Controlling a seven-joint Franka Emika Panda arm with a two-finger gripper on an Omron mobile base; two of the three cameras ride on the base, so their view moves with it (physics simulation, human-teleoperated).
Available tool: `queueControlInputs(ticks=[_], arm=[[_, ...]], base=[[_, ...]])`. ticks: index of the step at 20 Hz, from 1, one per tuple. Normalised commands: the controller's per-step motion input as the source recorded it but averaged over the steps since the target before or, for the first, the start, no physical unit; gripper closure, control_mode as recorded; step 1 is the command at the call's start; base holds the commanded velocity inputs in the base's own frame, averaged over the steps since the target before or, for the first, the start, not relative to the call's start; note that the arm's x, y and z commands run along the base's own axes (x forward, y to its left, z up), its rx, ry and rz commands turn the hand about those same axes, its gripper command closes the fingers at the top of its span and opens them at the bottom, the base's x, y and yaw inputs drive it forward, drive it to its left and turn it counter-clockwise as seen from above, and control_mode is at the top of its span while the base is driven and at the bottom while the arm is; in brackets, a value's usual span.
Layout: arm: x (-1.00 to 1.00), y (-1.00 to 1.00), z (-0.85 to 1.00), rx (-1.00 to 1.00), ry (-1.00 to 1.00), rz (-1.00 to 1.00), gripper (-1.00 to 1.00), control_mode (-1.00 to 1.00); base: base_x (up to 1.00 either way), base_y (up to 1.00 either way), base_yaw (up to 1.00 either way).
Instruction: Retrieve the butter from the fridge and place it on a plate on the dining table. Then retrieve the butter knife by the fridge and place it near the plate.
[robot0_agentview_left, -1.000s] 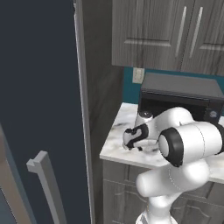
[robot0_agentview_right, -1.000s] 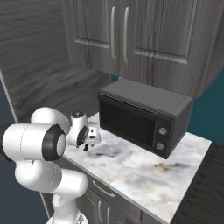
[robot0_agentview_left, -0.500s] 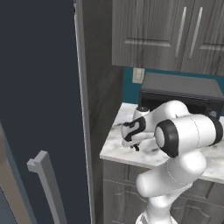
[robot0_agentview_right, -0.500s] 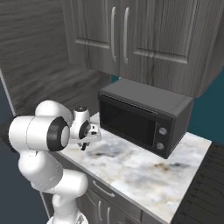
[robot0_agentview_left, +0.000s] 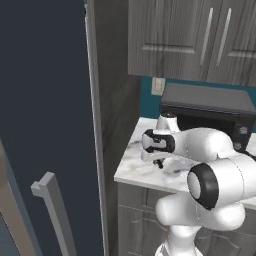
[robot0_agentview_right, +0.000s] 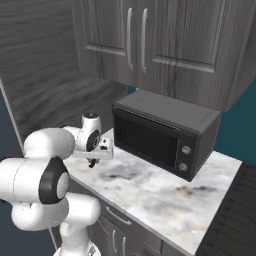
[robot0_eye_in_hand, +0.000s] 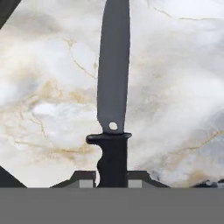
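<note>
The butter knife (robot0_eye_in_hand: 113, 87) is dark, with a long grey blade and a black handle, and it points away from me over the marble wall counter (robot0_eye_in_hand: 48, 96). My gripper (robot0_eye_in_hand: 112, 177) is shut on its handle, one fingertip on each side. From the base cameras the gripper (robot0_agentview_left: 159, 162) (robot0_agentview_right: 92, 161) reaches down at the counter's left end, close to the fridge (robot0_agentview_left: 45, 100), and the knife is hidden under the hand. I cannot tell whether the knife rests on the marble or hangs just above it.
A black microwave (robot0_agentview_left: 205, 107) (robot0_agentview_right: 160, 135) stands on the counter (robot0_agentview_right: 150, 195) right of the hand. Grey wall cabinets (robot0_agentview_right: 150, 40) hang above. The fridge's bar handle (robot0_agentview_left: 52, 210) sticks out at the lower left. Bare marble extends to the right in front of the microwave.
The jaws have closed from wide open onto the knife's handle. The arm's elbow has swung lower and the hand has risen higher above the counter.
</note>
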Motion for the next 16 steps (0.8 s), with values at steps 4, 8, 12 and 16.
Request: queueControlInputs(ticks=[4,8,12,16], arm=[[-1.0,0.0,1.0,0.09,0.13,-0.29,1.0,-1.0],[-0.93,0.17,1.0,-0.06,0.12,-0.2,1.0,-1.0],[-0.69,0.14,0.89,-0.25,-0.02,-0.04,1.0,-1.0],[-0.67,0.0,0.51,-0.18,-0.11,0.01,1.0,-1.0]], base=[[0.0,0.0,0.0],[0.0,0.0,0.0],[0.0,0.0,0.0],[0.0,0.0,0.0]])
